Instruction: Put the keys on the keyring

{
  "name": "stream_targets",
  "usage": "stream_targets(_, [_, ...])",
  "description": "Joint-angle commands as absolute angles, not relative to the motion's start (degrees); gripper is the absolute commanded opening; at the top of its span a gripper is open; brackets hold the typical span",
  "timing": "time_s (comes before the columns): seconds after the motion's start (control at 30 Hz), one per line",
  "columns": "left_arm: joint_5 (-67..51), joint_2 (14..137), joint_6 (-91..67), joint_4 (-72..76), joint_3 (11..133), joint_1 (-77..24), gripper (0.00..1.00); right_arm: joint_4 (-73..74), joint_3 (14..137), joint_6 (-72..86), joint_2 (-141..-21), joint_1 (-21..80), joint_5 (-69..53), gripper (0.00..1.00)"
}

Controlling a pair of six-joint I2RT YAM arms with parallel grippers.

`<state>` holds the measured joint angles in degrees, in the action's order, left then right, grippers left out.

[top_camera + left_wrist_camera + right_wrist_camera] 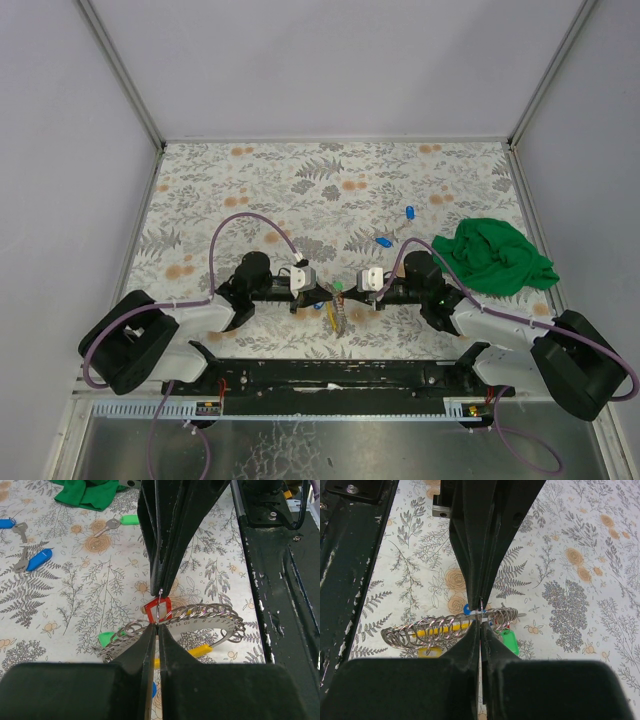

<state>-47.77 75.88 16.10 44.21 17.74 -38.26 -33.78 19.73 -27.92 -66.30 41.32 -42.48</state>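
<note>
From above, the left gripper [318, 302] and right gripper [352, 298] meet tip to tip near the table's [250, 190] front edge, with the keyring [338, 318] just below them. Loose blue-tagged keys [383, 242] lie farther back, beside the green cloth [495, 257]. In the left wrist view, the left gripper's fingers [150, 645] are pressed together on a thin wire loop of the keyring by its red tag [164, 609]. In the right wrist view, the right gripper's fingers [470, 645] likewise pinch the coiled keyring's wire.

shiny metal keyring [215, 612], green cloth [495, 257]
</note>
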Motion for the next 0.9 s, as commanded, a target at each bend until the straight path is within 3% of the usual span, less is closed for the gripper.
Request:
stream_targets(0.0, [-50.3,76.2,15.1,50.7,18.0,-38.7,0.00,-37.8,20.5,-27.3,-66.9,42.0,-42.8,0.00])
stream_targets(0.63, [-53.6,78.0,11.5,58.1,16.8,-38.6,0.00,-41.4,20.6,-26.0,-69.6,42.0,-47.7,0.00])
stream_targets(0.87, [-49.2,77.2,9.8,55.5,17.6,-38.6,0.00,-40.8,19.8,-27.2,-67.8,42.0,-46.5,0.00])
